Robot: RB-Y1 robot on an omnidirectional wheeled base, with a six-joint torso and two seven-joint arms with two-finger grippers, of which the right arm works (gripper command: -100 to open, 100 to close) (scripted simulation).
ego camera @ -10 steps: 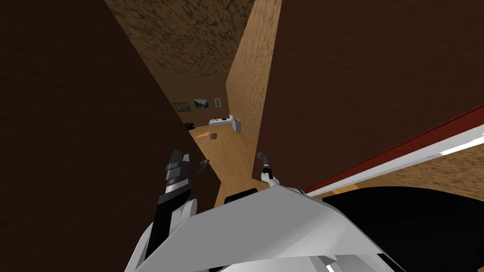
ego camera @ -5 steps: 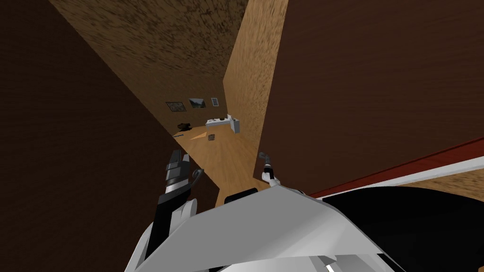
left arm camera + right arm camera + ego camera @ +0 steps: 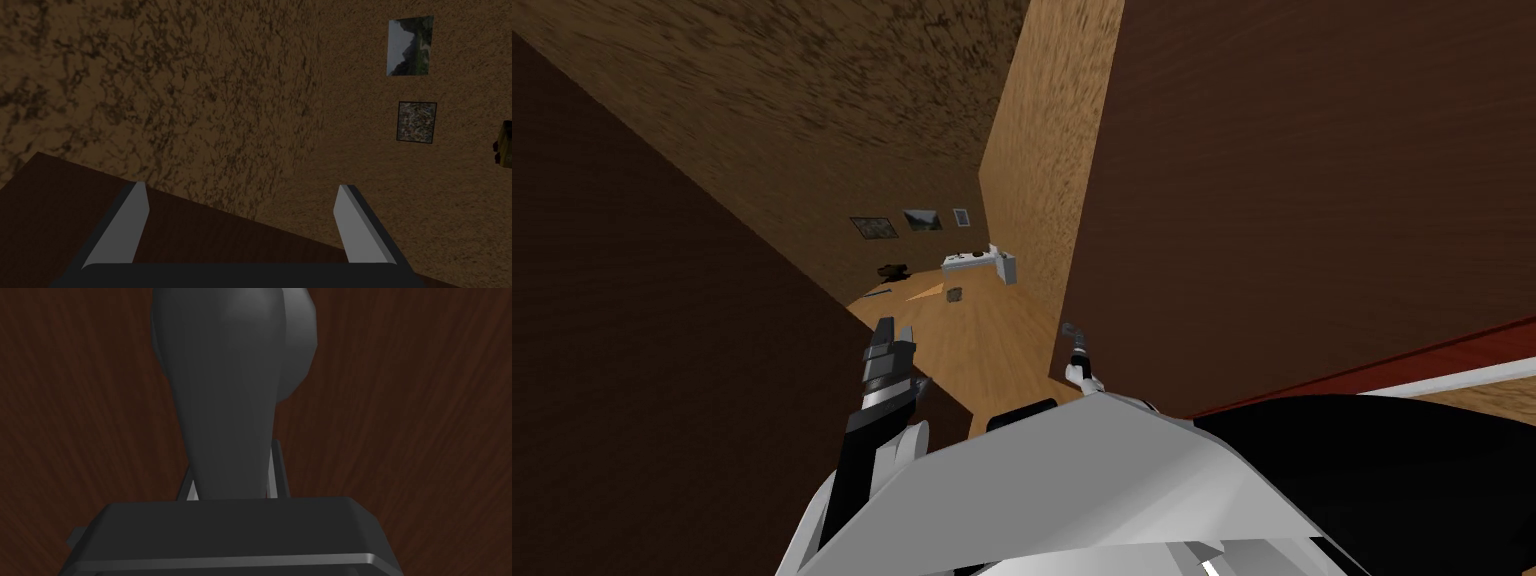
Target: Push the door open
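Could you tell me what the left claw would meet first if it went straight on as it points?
The left claw would probably clear the dark door and meet the mottled brown wall; depth is unclear.

The flat dark brown door panel (image 3: 662,350) on my left has swung further away within the second. Its edge has drawn back, baring more mottled brown wall (image 3: 812,100) and light wooden floor (image 3: 982,340). Its small grey lever handle (image 3: 922,386) has slid down beside my left pincer (image 3: 895,327). The red strip (image 3: 1412,362) to my right sits lower in my head's view.
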